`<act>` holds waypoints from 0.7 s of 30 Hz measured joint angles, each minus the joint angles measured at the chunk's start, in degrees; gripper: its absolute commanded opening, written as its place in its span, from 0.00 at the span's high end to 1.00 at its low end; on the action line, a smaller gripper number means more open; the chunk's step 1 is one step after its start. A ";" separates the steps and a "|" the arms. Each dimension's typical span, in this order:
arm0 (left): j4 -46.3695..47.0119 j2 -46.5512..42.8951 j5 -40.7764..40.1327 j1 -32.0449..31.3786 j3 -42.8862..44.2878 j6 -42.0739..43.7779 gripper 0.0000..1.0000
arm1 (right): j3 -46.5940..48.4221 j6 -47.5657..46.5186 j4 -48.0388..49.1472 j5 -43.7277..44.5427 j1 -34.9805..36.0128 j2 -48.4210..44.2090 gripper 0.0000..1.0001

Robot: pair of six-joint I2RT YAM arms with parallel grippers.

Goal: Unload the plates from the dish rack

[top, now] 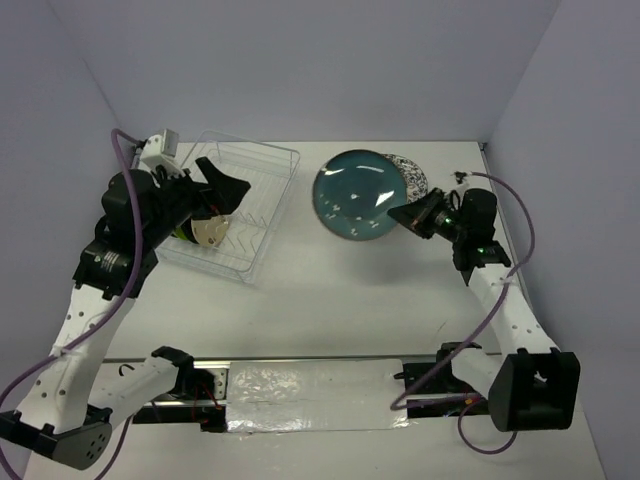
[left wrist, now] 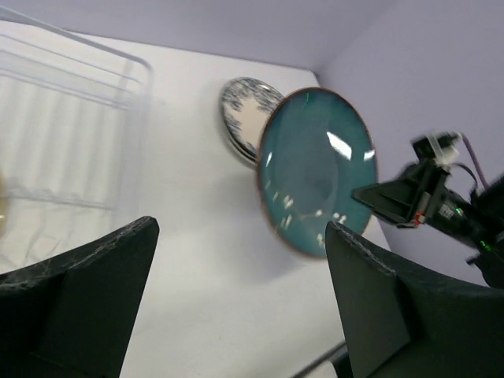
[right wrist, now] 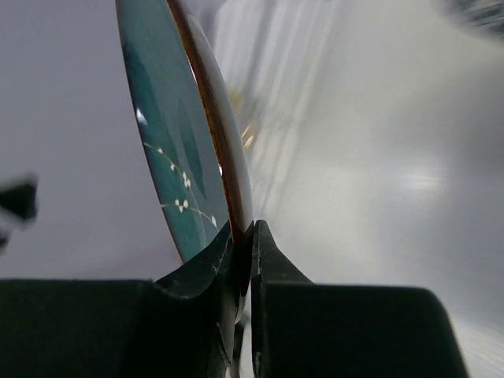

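The clear wire dish rack (top: 262, 190) stands at the back left; its wall also shows in the left wrist view (left wrist: 71, 134). A plate with a pale underside (top: 210, 233) stands in it, mostly hidden by my left arm. My left gripper (top: 226, 188) hovers over the rack, open and empty (left wrist: 236, 291). My right gripper (top: 408, 214) is shut on the rim of the large dark teal plate (top: 356, 195) and holds it tilted above the table (right wrist: 250, 240). The black-and-white speckled plate (top: 413, 172) lies behind it (left wrist: 242, 118).
Purple walls close the back and both sides. The white camera mount on my left gripper shows by the rack's left corner. A black rail with a plastic sheet (top: 310, 388) runs along the near edge between the arm bases. A cable loops beside the right arm (top: 515, 215).
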 measured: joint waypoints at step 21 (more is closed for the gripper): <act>-6.49 -7.54 -17.33 0.33 -18.03 15.37 0.01 | 16.55 10.82 14.82 7.65 -17.20 49.27 1.00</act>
